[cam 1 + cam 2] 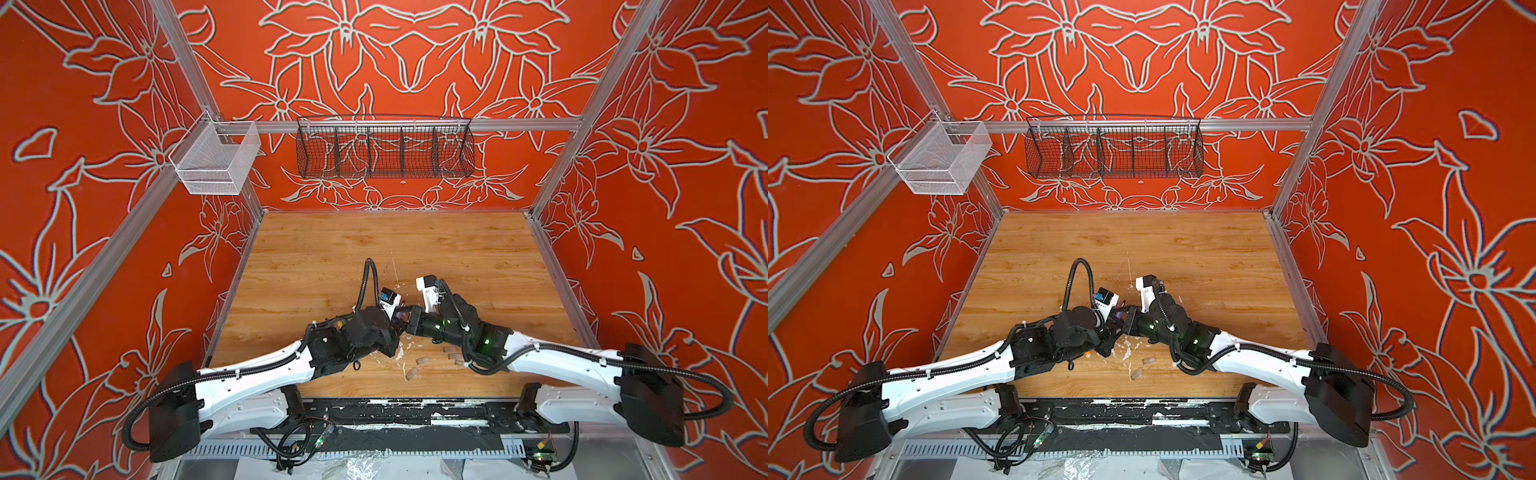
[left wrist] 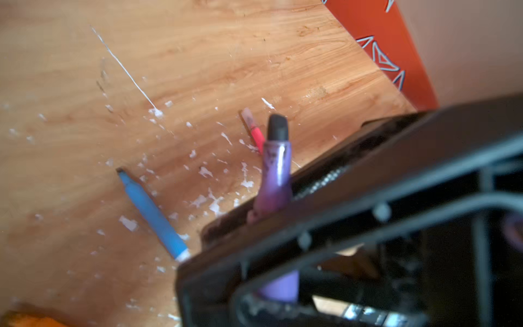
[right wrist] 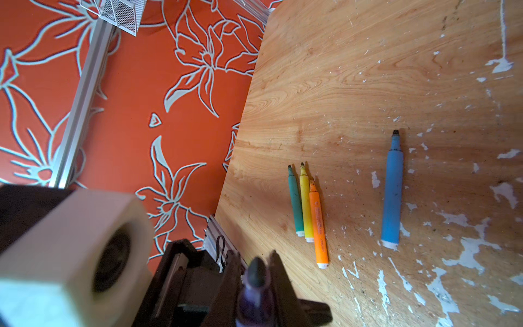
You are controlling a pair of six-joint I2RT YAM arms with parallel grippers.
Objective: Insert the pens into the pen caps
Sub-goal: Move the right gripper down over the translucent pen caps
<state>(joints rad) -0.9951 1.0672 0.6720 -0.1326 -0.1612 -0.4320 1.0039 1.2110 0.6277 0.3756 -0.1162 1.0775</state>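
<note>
Over the table's front middle my left gripper (image 1: 398,318) and right gripper (image 1: 412,321) meet tip to tip. Both are shut on the purple pen (image 2: 276,172). Its body sits in my left jaws (image 2: 278,291). Its neck lies between my right fingers (image 3: 278,271), and a dark blunt end (image 3: 256,271) pokes out past them. Whether a cap covers that end I cannot tell. The blue pen (image 3: 392,195), green (image 3: 295,203), yellow (image 3: 305,206) and orange (image 3: 318,226) pens lie uncapped on the wood. The pink pen (image 2: 256,134) wears a translucent cap (image 2: 246,114). Several loose pen caps (image 1: 423,360) lie under my right arm.
White paint flecks (image 3: 469,249) scatter over the wooden table (image 1: 374,249). A white mesh bin (image 1: 216,160) hangs on the left rail and a black wire basket (image 1: 384,151) on the back rail. The left wrist camera's white housing (image 3: 70,249) sits close beside my right gripper.
</note>
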